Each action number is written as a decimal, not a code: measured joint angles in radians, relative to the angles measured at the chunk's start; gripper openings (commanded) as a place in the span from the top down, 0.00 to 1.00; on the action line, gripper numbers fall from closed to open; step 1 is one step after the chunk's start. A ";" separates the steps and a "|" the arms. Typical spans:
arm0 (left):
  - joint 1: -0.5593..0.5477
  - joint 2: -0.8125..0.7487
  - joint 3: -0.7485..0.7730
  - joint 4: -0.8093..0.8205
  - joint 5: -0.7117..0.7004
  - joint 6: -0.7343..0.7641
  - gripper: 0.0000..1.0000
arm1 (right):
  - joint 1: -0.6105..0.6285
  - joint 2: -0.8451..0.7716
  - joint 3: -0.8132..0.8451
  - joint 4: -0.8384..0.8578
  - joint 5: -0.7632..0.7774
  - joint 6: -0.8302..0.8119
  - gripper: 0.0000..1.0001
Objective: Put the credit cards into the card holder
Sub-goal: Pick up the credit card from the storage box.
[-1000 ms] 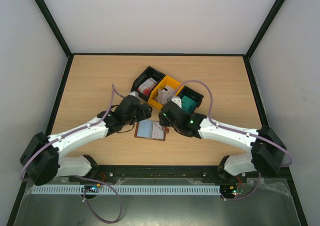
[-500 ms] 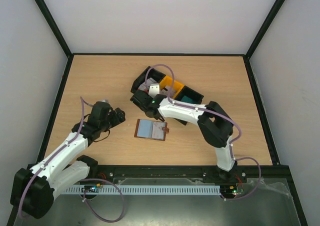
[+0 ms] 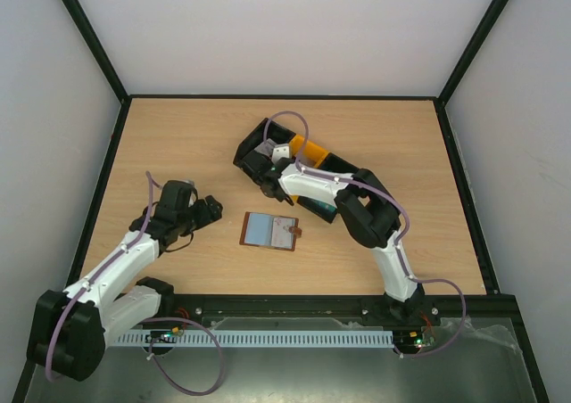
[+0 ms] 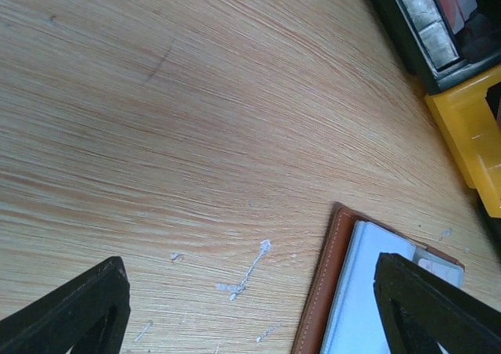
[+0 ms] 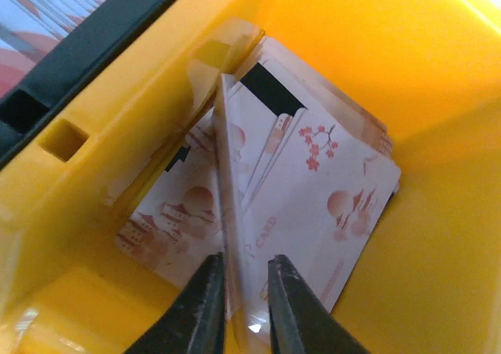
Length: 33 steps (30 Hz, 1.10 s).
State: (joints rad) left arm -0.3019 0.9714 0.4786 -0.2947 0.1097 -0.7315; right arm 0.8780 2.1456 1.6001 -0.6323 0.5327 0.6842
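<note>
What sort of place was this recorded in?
Probably a lab robot test cell: a wooden table boxed in by plain white walls and black framing, a left arm and right arm bolted at its near edge, and plastic bins of credit cards near a card holder.

From above and behind, down onto whole table [image 3: 178, 135]; from 2 wrists, close on wallet [image 4: 352, 291] and yellow bin [image 5: 438, 95], both shared overhead.

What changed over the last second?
The left gripper pulled back left from the card holder and stands open. The right gripper swung from the holder into the yellow bin and closed on a white card. The holder stays open, same spot.
</note>
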 measured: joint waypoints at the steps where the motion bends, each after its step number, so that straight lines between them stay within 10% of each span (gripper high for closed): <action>1: 0.002 0.002 0.000 0.004 0.006 0.004 0.15 | -0.006 0.003 0.000 0.005 -0.007 -0.009 0.96; 16: 0.004 -0.044 0.066 0.060 0.121 0.017 0.08 | -0.022 -0.285 -0.179 0.125 -0.140 -0.045 0.98; 33: -0.007 -0.229 0.048 0.504 0.540 -0.202 0.00 | -0.023 -0.990 -0.756 0.856 -0.880 0.142 0.98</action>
State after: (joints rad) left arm -0.3088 0.7422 0.5262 0.2089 0.6498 -0.9337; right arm 0.8555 1.1553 0.8440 0.2234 -0.3470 0.8265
